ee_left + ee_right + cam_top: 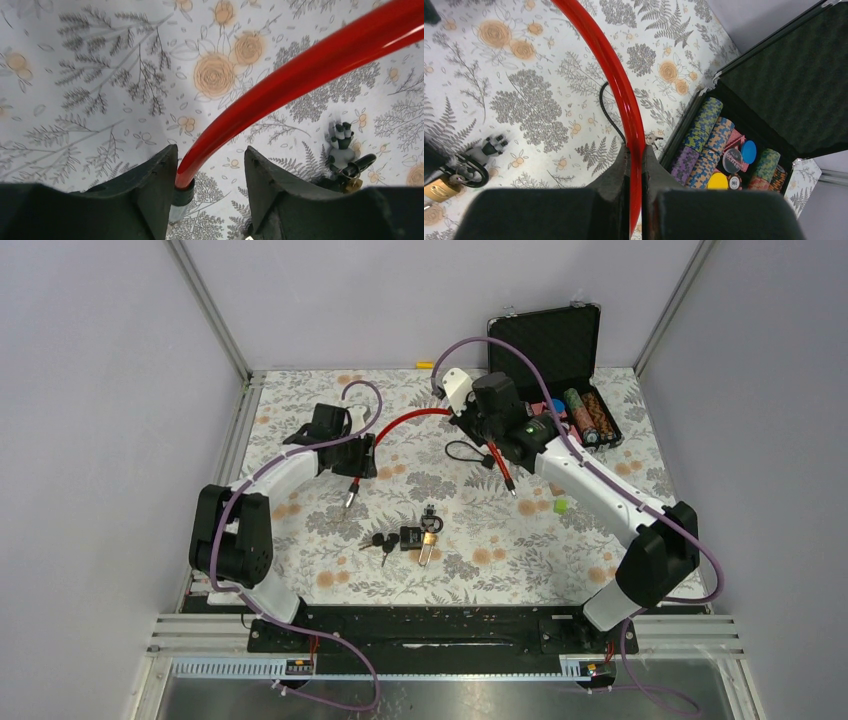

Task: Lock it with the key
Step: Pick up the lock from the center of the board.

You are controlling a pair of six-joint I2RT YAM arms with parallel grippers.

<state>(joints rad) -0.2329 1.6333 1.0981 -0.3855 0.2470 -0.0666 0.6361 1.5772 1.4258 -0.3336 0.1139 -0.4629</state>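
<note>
A red cable (405,418) arcs across the floral mat between both grippers. My right gripper (492,443) is shut on the red cable (624,95), and the cable's far end (510,487) hangs past it. My left gripper (358,462) is open around the cable's other end; in the left wrist view the cable (280,85) lies against the left finger (155,185), with its black collar and metal tip (181,200) between the jaws. A black and brass padlock with keys (420,535) lies mid-table, apart from both grippers. It also shows in the left wrist view (350,170) and the right wrist view (441,187).
An open black case of poker chips (585,415) stands at the back right, close to my right gripper; its chips (704,135) show beside the jaws. A thin black cord (462,452) lies by the cable. A small green block (561,505) sits right of centre. Metal rails edge the table.
</note>
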